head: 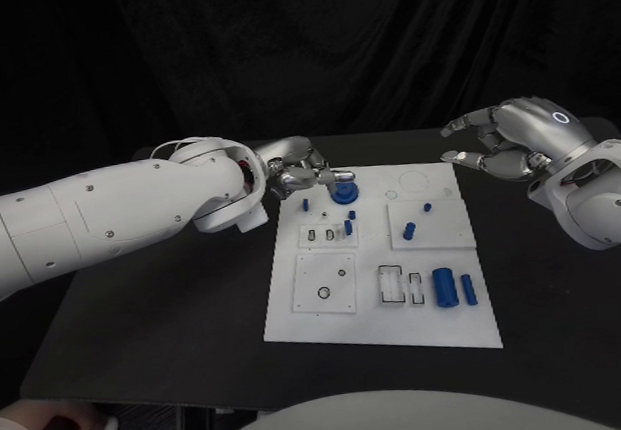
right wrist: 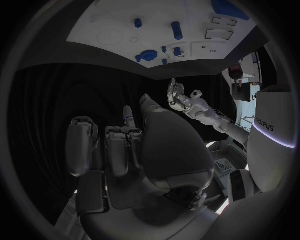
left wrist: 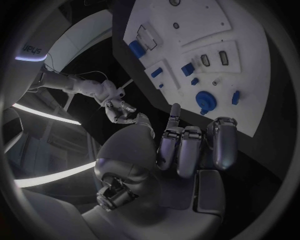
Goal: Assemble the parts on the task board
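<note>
The white rectangular task board [head: 382, 330] is seen lying in the middle of the black table [head: 161, 327], with small blue parts spread over it. A round blue part with a raised hub [head: 344, 193] is stood near the board's far left corner, and the silver left hand [head: 296, 166] is held just beside and above it; whether its fingertips touch that part cannot be told. In the left wrist view the left hand's fingers [left wrist: 187, 145] are seen curled in with nothing between them, the round blue part lying apart from them on the board. A large blue cylinder [head: 444, 288] and a slimmer blue peg [head: 469, 290] are laid side by side near the board's near right corner, and a short blue peg [head: 410, 231] is set on the raised white panel at mid-right. The silver right hand [head: 514, 141] is held above the table beyond the board's far right corner, its fingers loosely bent and spread, with nothing grasped.
</note>
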Action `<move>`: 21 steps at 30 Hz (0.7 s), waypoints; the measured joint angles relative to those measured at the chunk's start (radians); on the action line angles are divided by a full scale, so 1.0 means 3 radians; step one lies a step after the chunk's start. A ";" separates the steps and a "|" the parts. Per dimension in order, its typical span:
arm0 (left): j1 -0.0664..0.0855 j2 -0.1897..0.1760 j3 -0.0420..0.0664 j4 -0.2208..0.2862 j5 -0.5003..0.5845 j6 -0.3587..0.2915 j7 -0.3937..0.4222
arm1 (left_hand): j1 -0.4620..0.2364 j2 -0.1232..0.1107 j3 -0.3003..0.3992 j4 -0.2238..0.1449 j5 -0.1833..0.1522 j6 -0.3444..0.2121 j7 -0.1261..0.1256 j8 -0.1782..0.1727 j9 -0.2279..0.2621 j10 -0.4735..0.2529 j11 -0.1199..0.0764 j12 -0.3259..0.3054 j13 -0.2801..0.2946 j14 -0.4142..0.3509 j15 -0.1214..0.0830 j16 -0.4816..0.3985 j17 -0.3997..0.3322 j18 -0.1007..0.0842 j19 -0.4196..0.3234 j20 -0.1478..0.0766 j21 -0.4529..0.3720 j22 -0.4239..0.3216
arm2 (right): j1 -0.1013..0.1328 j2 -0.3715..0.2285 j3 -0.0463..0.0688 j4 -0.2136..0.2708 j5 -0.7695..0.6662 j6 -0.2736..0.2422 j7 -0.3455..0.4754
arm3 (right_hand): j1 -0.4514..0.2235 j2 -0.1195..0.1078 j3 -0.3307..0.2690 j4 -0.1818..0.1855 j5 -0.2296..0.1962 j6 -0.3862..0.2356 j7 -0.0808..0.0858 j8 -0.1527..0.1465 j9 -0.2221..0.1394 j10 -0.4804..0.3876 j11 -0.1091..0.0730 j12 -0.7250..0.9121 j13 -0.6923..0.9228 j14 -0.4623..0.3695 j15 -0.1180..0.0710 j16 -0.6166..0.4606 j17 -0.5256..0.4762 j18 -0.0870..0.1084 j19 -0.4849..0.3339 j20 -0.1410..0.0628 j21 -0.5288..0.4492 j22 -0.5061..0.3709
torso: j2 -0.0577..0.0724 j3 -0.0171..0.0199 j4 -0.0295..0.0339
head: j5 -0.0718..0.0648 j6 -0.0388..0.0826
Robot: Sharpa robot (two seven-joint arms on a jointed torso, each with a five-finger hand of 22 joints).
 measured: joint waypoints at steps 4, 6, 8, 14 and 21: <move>0.0010 0.0078 -0.0001 0.0042 -0.0146 0.0195 -0.0451 | -0.0029 0.0013 -0.0003 -0.0015 0.0024 0.0005 -0.0019 0.0085 0.0154 -0.0005 -0.0018 0.0008 0.0002 -0.0011 0.0001 0.0000 0.0000 0.0000 0.0077 -0.0026 0.0034 0.0000 | -0.0001 -0.0026 -0.0001 0.0014 0.0004 -0.0001 -0.0008 | 0.0000 0.0000 0.0000 0.0000 0.0000 0.0000 0.0000 0.0000 0.0000 0.0000 0.0000 0.0000 0.0000 0.0000 0.0000 0.0000 0.0000 0.0000 0.0000 0.0000 0.0000 0.0000 | 0.0003 0.0034 -0.0022 | 0.0007 -0.0030; 0.0013 0.0109 -0.0002 0.0054 -0.0189 0.0280 -0.0624 | 0.0005 0.0014 0.0027 -0.0045 0.0082 -0.0014 -0.0037 0.0144 0.0272 -0.0010 -0.0033 0.0008 0.0002 -0.0011 0.0001 0.0000 0.0000 0.0000 0.0119 -0.0042 0.0039 0.0000 | -0.0004 -0.0036 -0.0001 0.0015 0.0007 -0.0001 -0.0012 | 0.0000 0.0000 0.0000 0.0000 0.0000 0.0000 0.0000 0.0000 0.0000 0.0000 0.0000 0.0000 0.0000 0.0000 0.0000 0.0000 0.0000 0.0000 0.0000 0.0000 0.0000 0.0000 | 0.0006 0.0052 -0.0032 | -0.0006 -0.0034; 0.0017 0.0134 -0.0002 0.0062 -0.0225 0.0371 -0.0799 | 0.0038 -0.0012 0.0053 -0.0071 0.0131 -0.0039 -0.0062 0.0238 0.0442 -0.0007 -0.0065 0.0008 0.0002 -0.0002 -0.0008 0.0000 0.0000 0.0000 0.0166 -0.0067 0.0057 0.0001 | -0.0017 -0.0046 -0.0001 0.0015 0.0009 -0.0001 -0.0019 | 0.0000 0.0000 0.0000 0.0000 0.0000 0.0000 0.0000 0.0000 -0.0005 0.0000 0.0000 0.0000 0.0000 0.0000 0.0000 0.0000 0.0000 0.0000 0.0000 0.0000 0.0000 0.0000 | 0.0009 0.0068 -0.0040 | -0.0023 -0.0035; 0.0023 0.0188 -0.0002 0.0064 -0.0291 0.0533 -0.1143 | 0.0099 -0.0074 0.0115 -0.0160 0.0323 -0.0115 -0.0139 0.0464 0.0915 -0.0008 -0.0121 0.0008 0.0002 0.0000 -0.0085 0.0000 0.0000 -0.0053 0.0313 -0.0128 0.0094 0.0000 | -0.0039 -0.0048 -0.0003 0.0009 0.0012 0.0004 -0.0041 | 0.0000 0.0000 0.0000 0.0000 0.0026 0.0000 0.0000 0.0000 -0.0010 0.0000 0.0000 0.0000 -0.0001 0.0000 0.0000 0.0000 0.0000 0.0000 0.0000 0.0000 0.0000 0.0000 | 0.0025 0.0100 -0.0042 | -0.0061 -0.0036; 0.0023 0.0280 -0.0002 0.0069 -0.0324 0.0631 -0.1390 | 0.0119 -0.0054 0.0175 -0.0220 0.0446 -0.0144 -0.0192 0.0680 0.1435 -0.0008 -0.0198 0.0008 0.0002 -0.0001 -0.0159 0.0000 0.0000 -0.0052 0.0389 -0.0195 0.0108 0.0000 | -0.0046 -0.0015 -0.0002 -0.0017 0.0013 0.0012 -0.0068 | 0.0000 0.0000 0.0000 0.0000 0.0088 0.0000 0.0000 -0.0002 -0.0022 0.0000 0.0000 0.0000 -0.0001 0.0000 0.0000 0.0000 0.0000 0.0000 0.0000 0.0000 0.0000 0.0000 | 0.0043 0.0112 -0.0036 | -0.0064 -0.0036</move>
